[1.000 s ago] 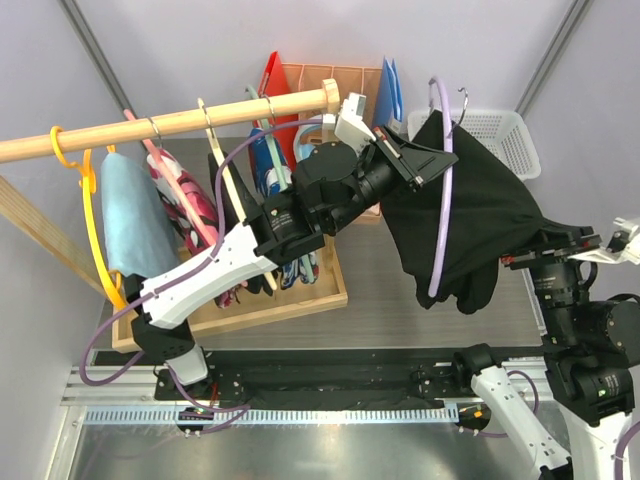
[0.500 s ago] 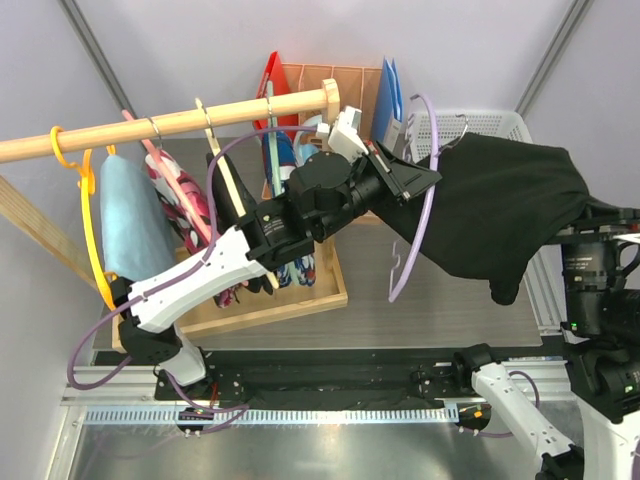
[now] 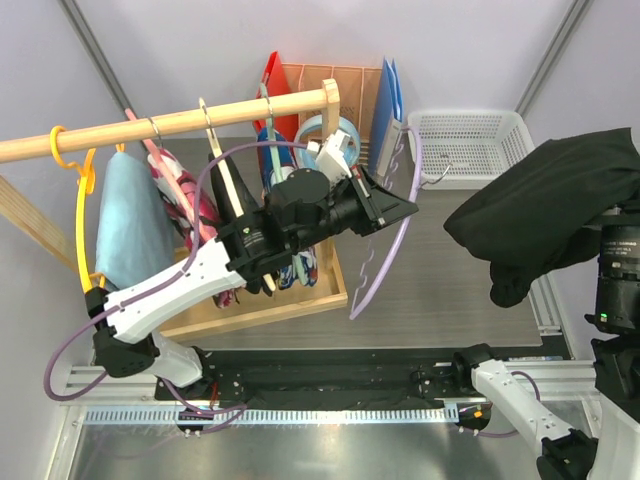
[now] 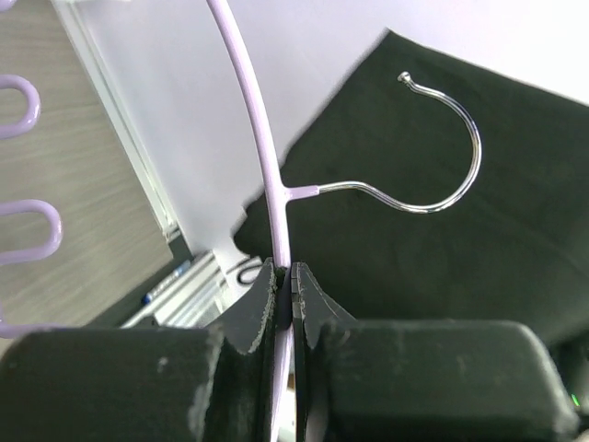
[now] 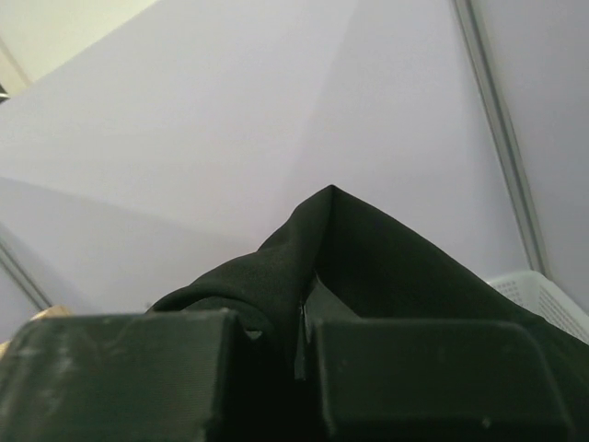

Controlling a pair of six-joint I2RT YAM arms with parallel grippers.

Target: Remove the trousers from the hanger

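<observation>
The left fingers [image 4: 253, 308] are clenched on the thin bar of the lilac hanger [image 4: 259, 120], just below where its metal hook [image 4: 451, 180] branches off. In the top view that hanger [image 3: 385, 255] hangs bare in the air near the centre, its hook toward 1 o'clock and its looped lower end toward 7 o'clock, above the table [image 3: 450, 295].

The right fingers [image 5: 175, 368] are pressed together with a fold of the black trousers [image 5: 368, 267] pinched between them. Seen from above, the black trousers [image 3: 545, 205] are bunched in a heap at 3 o'clock, draped over the right arm and clear of the hanger, with one end drooping toward 5 o'clock. The white basket [image 3: 470, 140] lies at 1 o'clock, just beyond them.

The printed trousers [image 3: 303, 268] hang at about 10 o'clock under the wooden rail [image 3: 170, 123], largely hidden by the left arm; they seem to be on their own hanger, though that is hard to make out. Their lower end reaches the wooden tray [image 3: 300, 305].
</observation>
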